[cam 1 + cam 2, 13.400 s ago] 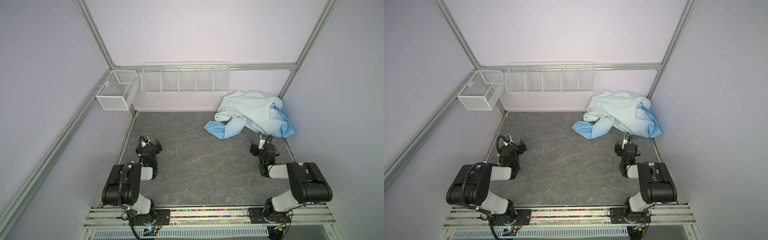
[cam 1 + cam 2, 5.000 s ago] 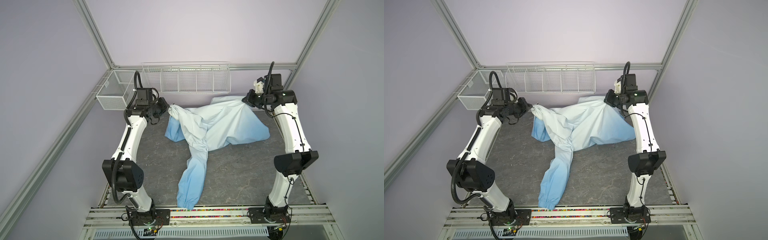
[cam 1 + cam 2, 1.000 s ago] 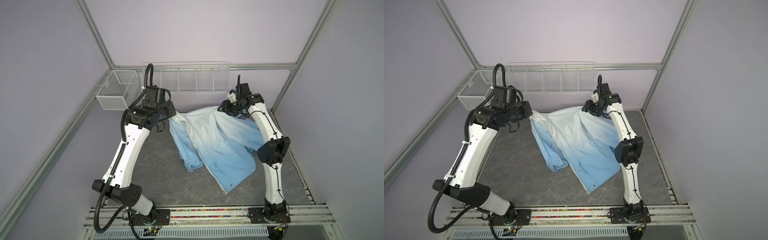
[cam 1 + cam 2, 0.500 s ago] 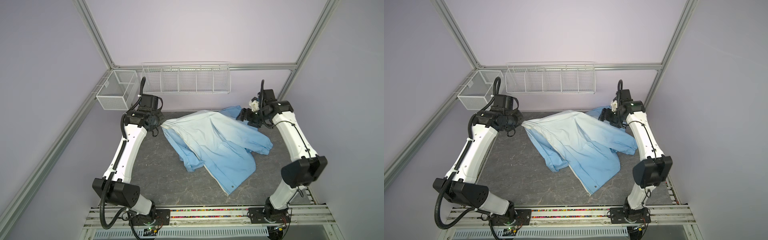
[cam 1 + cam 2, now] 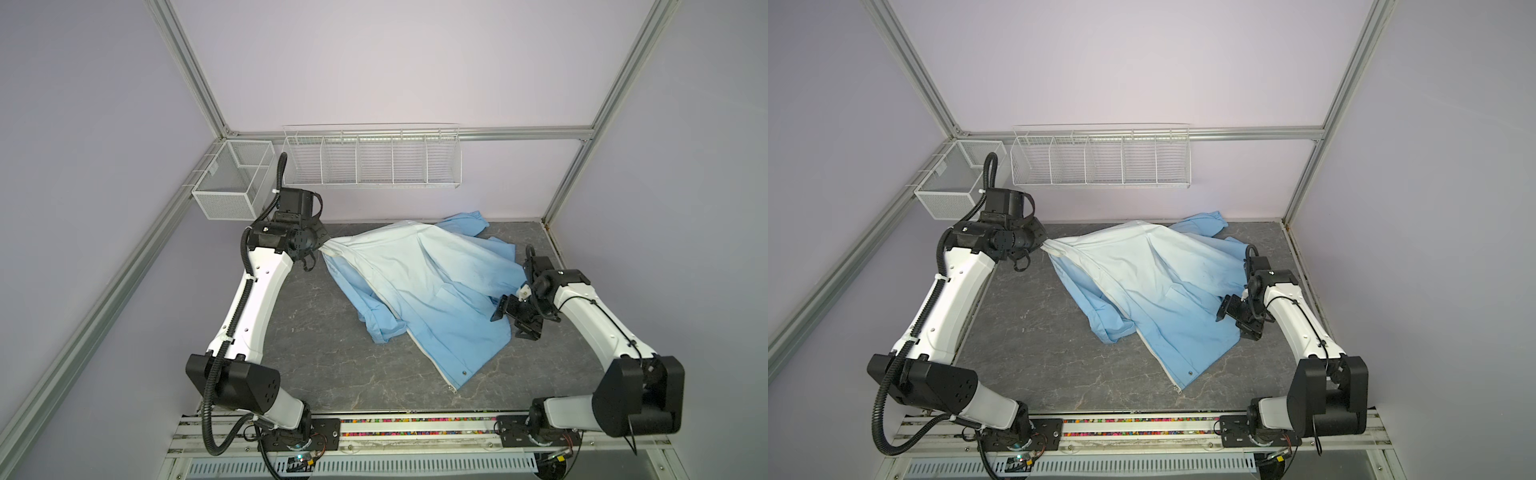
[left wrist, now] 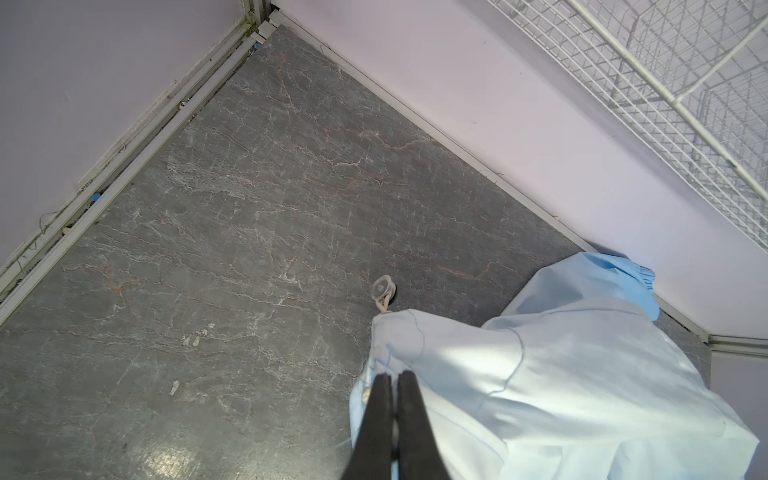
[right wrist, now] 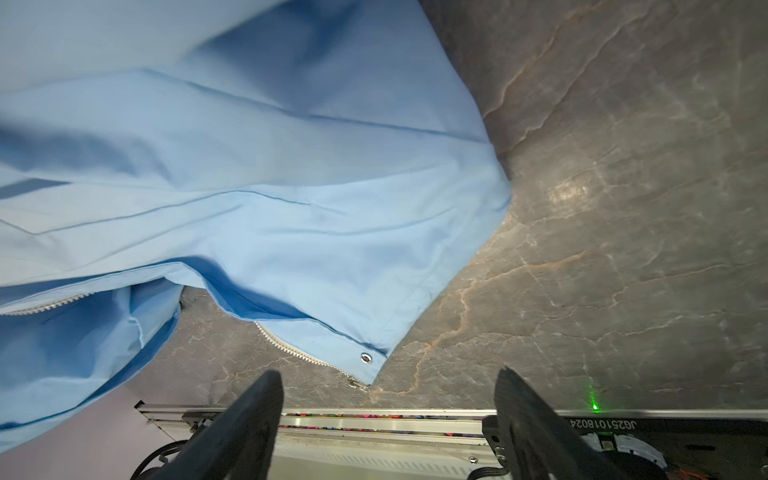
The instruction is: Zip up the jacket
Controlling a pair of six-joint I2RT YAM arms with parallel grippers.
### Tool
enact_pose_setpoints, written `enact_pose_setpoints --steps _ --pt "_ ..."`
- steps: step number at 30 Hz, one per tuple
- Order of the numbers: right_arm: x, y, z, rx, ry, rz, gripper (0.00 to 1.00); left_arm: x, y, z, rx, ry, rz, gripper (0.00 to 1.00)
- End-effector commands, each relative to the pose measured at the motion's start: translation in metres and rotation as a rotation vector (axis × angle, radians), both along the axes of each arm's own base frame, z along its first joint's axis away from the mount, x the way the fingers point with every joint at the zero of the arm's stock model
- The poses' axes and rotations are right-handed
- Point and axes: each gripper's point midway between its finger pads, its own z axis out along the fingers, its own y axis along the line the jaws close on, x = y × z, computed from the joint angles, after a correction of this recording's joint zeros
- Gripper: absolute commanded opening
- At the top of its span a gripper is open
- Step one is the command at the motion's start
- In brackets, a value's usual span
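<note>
A: What do the jaws hold?
B: Left jaws pinch a pale corner of the jacket (image 5: 436,286), raised over the back left of the counter (image 5: 316,357). Right jaws gape empty, near its right edge.
A: And the jacket?
B: Spread mid-counter, zipper (image 7: 299,352) undone.

Matt cloth jacket (image 5: 436,291) lies on veined, stone-look tabletop (image 5: 316,336).

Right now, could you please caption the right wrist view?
Open right end effector faces the jacket hem corner, zipper unfastened.

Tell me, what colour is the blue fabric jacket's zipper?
The toothed zipper is cream-white, clearest in the right wrist view.
</note>
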Motion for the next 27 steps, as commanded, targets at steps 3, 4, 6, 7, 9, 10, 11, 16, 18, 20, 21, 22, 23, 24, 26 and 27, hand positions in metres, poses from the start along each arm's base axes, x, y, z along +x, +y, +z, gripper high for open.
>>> enact_pose_setpoints --steps 3,4,6,7,9,10,11,16,18,20,21,22,23,24,26,27 --pt "0.001 -0.003 -0.013 -0.004 -0.024 -0.065 0.83 0.004 0.002 0.004 -0.002 -0.016 -0.009 0.00" --pt "0.000 -0.003 -0.019 -0.003 -0.011 -0.071 0.82 0.003 0.002 0.003 -0.002 -0.014 -0.011 0.00" --pt "-0.002 -0.003 -0.030 -0.004 0.017 -0.082 0.79 0.003 0.002 0.002 -0.009 -0.013 -0.016 0.00" --pt "0.001 -0.003 -0.034 -0.002 0.014 -0.087 0.77 0.002 0.002 0.002 -0.014 -0.012 -0.018 0.00" --pt "0.002 -0.002 -0.042 0.005 0.018 -0.096 0.75 0.002 0.001 0.000 -0.023 -0.007 -0.025 0.00" --pt "0.003 -0.002 -0.044 0.005 0.015 -0.103 0.74 0.002 0.001 -0.002 -0.031 -0.003 -0.029 0.00" --pt "-0.002 -0.002 -0.052 0.003 0.033 -0.109 0.74 0.002 0.001 -0.002 -0.032 -0.003 -0.031 0.00" --pt "-0.002 -0.001 -0.070 0.008 0.056 -0.121 0.75 0.001 0.002 -0.004 -0.037 0.002 -0.032 0.00" --pt "-0.001 0.000 -0.077 0.012 0.072 -0.123 0.75 0.000 0.003 -0.005 -0.039 0.006 -0.031 0.00" --pt "0.000 0.001 -0.084 0.013 0.080 -0.124 0.75 0.000 0.004 -0.006 -0.041 0.008 -0.030 0.00" --pt "0.001 0.001 -0.086 0.010 0.083 -0.124 0.75 0.000 0.004 -0.004 -0.041 0.005 -0.030 0.00" --pt "0.001 0.001 -0.089 0.008 0.086 -0.126 0.75 0.000 0.005 -0.004 -0.042 0.004 -0.029 0.00" --pt "0.003 0.000 -0.091 0.007 0.086 -0.126 0.74 0.000 0.005 -0.004 -0.043 0.004 -0.029 0.00" --pt "0.004 0.000 -0.093 0.005 0.086 -0.127 0.71 -0.001 0.006 -0.004 -0.042 0.004 -0.028 0.00" --pt "0.008 0.001 -0.097 0.006 0.082 -0.128 0.64 -0.001 0.007 -0.004 -0.040 0.007 -0.025 0.00" --pt "0.011 0.001 -0.099 0.006 0.083 -0.131 0.60 -0.002 0.008 -0.004 -0.040 0.008 -0.025 0.00"
